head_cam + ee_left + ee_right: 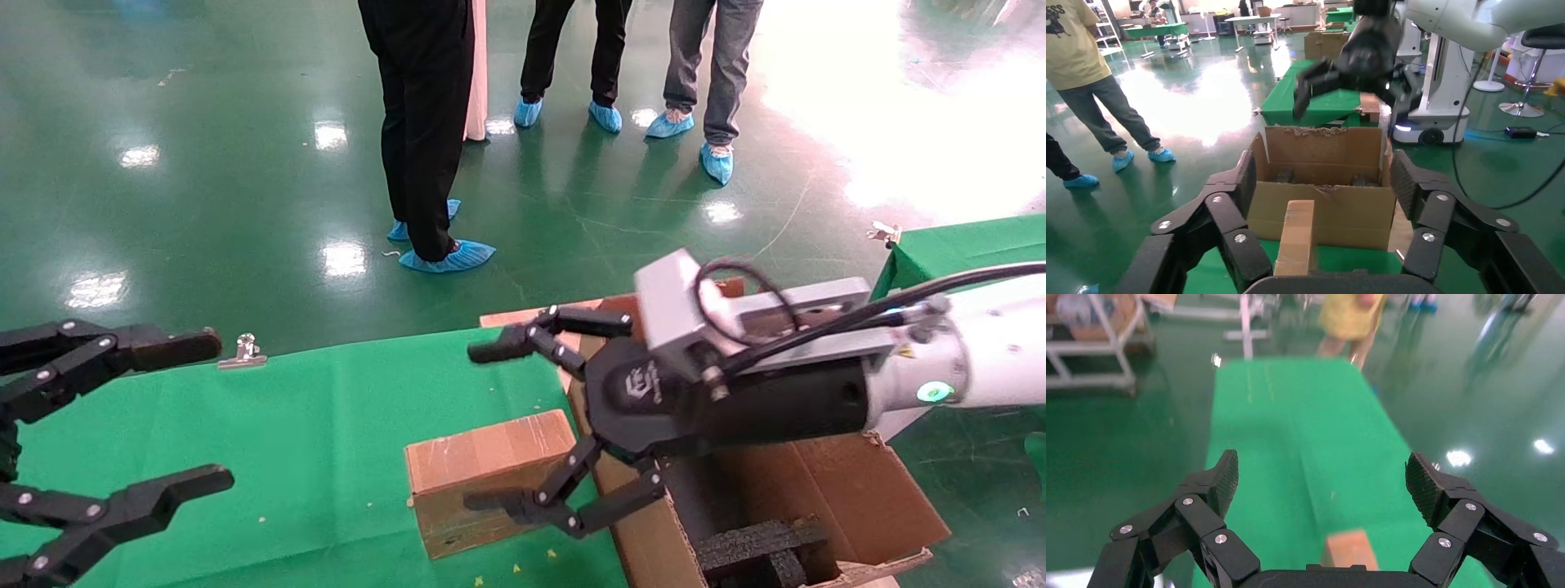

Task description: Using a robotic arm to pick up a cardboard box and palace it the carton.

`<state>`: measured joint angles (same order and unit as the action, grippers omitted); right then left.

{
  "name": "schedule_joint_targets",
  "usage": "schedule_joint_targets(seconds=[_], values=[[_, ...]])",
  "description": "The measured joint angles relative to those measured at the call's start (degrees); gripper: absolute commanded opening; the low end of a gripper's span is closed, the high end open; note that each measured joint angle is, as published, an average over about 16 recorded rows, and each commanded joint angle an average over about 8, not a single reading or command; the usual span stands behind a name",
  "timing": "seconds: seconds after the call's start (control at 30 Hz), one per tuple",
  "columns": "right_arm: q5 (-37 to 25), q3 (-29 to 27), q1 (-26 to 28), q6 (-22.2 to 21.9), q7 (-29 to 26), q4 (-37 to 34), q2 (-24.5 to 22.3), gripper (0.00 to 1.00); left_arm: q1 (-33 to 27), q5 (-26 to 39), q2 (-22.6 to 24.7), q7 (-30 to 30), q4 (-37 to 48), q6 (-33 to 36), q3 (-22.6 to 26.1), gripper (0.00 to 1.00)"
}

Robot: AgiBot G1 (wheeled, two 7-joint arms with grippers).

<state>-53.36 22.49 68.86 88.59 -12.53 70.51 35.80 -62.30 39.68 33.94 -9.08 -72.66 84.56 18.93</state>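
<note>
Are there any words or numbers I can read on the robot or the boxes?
No words or numbers can be read.
Right gripper: a white logo mark on its black body, too small to read.
Yellow T-shirt: a dark print, partly cut off, not legible.
Cardboard box and carton: no readable print.

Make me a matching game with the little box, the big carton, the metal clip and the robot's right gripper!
Things:
1. cardboard box
2. carton
3. metal clip
4. right gripper

Places or states:
A. holds black foam inside
B. open, empty, above the box
C. on the far edge of the green cloth
D. lying on the green cloth beside the carton

Pairs: 1-D, 2-A, 3-C, 4-B
</note>
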Motion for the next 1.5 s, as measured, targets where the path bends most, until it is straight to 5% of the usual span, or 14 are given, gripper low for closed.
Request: schedule_joint_targets(seconds=[0.47, 0.8, 1.17, 1.2, 1.43, 1.5], values=[[-17.05, 18.78, 16.36, 2.50, 4.24, -10.83, 7.92, 1.00, -0.01, -0.01, -0.01, 0.01, 0.00, 0.00, 0.02, 0.00], [-23.61, 31.33, 26.57, 2.07, 11.80, -25.32, 17.78, 1.00, -0.01, -0.02, -0.01, 0.02, 0.00, -0.01, 0.03, 0.00], [-28.98, 39.07, 32.51, 1.26, 20.28, -40.67, 28.21, 1.00, -0.01, -0.03, -0.02, 0.02, 0.00, -0.01, 0.04, 0.00], [-29.39, 39.53, 32.85, 1.20, 21.04, -41.88, 29.03, 1.00, -0.01, -0.03, -0.02, 0.02, 0.00, -0.01, 0.05, 0.06], [-31.56, 41.89, 34.56, 0.91, 25.26, -48.29, 33.36, 1.00, -0.01, -0.02, -0.02, 0.03, 0.01, -0.02, 0.05, 0.93], [-31.98, 42.31, 34.88, 0.87, 26.05, -49.47, 34.13, 1.00, -0.01, -0.02, -0.02, 0.03, 0.01, -0.02, 0.05, 1.00]])
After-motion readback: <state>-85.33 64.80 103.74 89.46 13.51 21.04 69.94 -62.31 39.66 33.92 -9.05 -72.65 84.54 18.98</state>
